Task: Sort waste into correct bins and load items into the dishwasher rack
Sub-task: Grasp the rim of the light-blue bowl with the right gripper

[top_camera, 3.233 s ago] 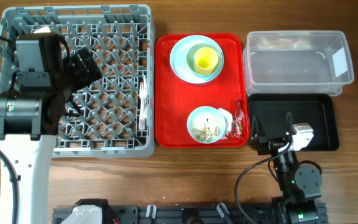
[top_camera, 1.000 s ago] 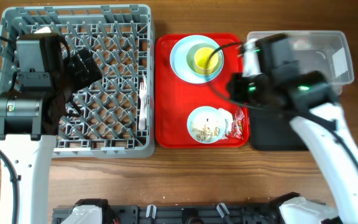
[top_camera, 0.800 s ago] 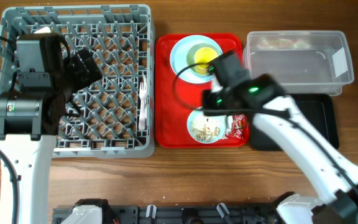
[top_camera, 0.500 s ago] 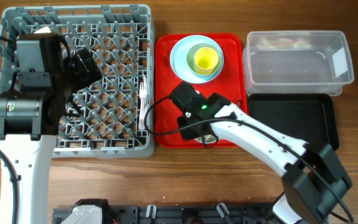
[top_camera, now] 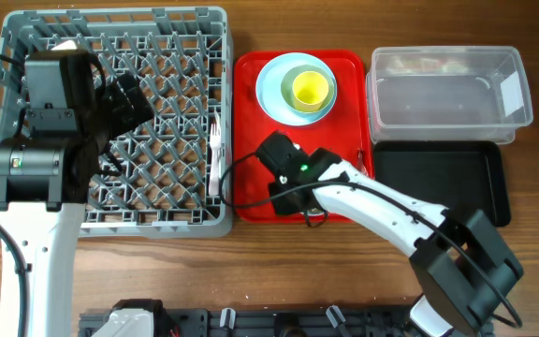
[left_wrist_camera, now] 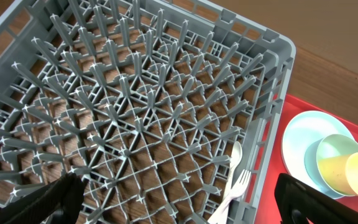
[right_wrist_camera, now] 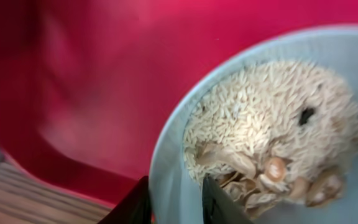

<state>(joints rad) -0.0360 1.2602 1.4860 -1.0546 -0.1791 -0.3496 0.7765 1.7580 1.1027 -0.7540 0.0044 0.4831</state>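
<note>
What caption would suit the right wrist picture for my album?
End effector straddling the rim of a pale blue bowl of rice scraps on a red tray.

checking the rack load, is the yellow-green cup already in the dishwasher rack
No, the yellow-green cup sits in a bowl on the red tray, outside the dishwasher rack.

pale blue bowl [right_wrist_camera: 168,152] (rice crumbs [right_wrist_camera: 260,106] inside)

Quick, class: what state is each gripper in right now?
Left gripper: open, holding nothing, above the dishwasher rack.
Right gripper: fingers straddle the rim of the pale blue bowl; whether it is clamped cannot be told.
</note>
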